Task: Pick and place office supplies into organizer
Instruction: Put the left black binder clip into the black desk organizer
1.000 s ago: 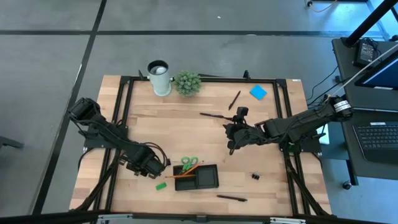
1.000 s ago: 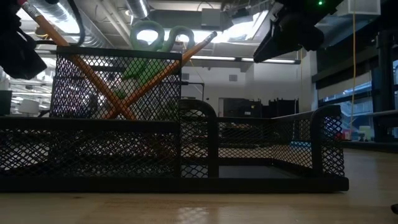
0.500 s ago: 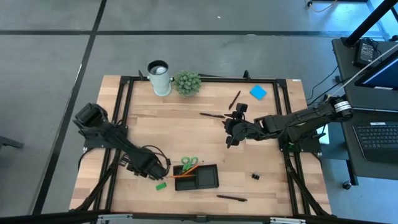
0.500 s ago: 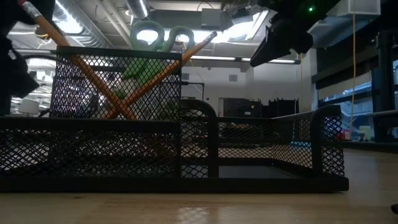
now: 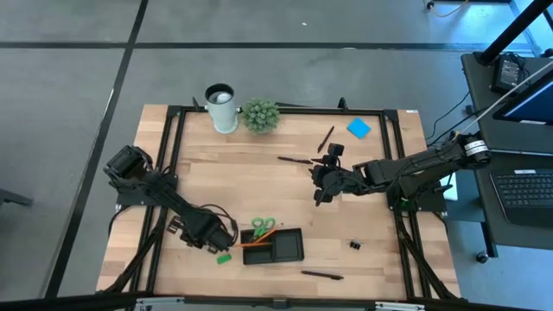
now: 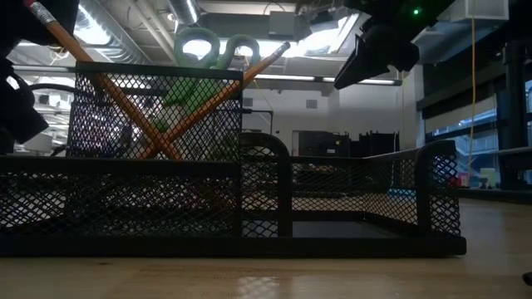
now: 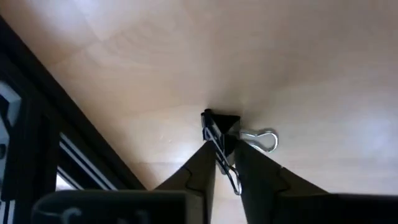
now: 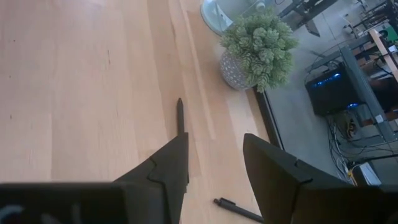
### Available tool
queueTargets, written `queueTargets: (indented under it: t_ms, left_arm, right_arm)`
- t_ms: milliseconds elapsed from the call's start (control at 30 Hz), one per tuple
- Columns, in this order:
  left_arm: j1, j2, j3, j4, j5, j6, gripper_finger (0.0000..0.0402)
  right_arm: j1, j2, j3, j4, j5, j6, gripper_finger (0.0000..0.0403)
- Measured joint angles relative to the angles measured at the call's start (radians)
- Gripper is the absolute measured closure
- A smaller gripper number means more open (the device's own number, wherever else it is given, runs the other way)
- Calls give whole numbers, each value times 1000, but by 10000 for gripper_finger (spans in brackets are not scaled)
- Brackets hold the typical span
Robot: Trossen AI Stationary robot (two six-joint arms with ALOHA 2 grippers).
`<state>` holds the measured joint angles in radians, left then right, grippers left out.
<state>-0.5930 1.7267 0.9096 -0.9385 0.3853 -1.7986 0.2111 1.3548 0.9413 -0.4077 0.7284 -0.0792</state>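
In the left wrist view a small black binder clip with silver wire handles lies on the wooden table, and my left gripper is shut on it. In the high view that gripper is low, just left of the black mesh organizer, which holds green-handled scissors and orange pencils. A green eraser lies beside it. My right gripper hangs open above mid-table, over a black pen. My left gripper pinches the binder clip between its two fingertips. They close on the clip's near side, with one wire handle running back between them. The fingers slant down from above. The clip lies on the table, its other wire loop sticking out sideways.
At the far edge stand a white cup and a small potted plant. A blue sticky pad, black pens and another binder clip lie loose on the right half.
My left gripper has sunk toward the table beside the organizer's left end. The organizer and what stands in it have kept still.
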Motion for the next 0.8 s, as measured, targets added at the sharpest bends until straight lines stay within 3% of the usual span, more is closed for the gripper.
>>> queueTargets:
  t_ms: [300, 567, 800]
  left_arm:
    - [3, -2, 33, -1, 61, 82, 397]
    - [8, -69, 191, 2, 110, 201, 398]
    - [-12, -162, 274, 11, 97, 143, 398]
  right_arm:
    - [0, 0, 0, 0, 0, 15, 247]
    - [0, 0, 0, -1, 0, 24, 247]
    - [0, 0, 0, -1, 0, 23, 247]
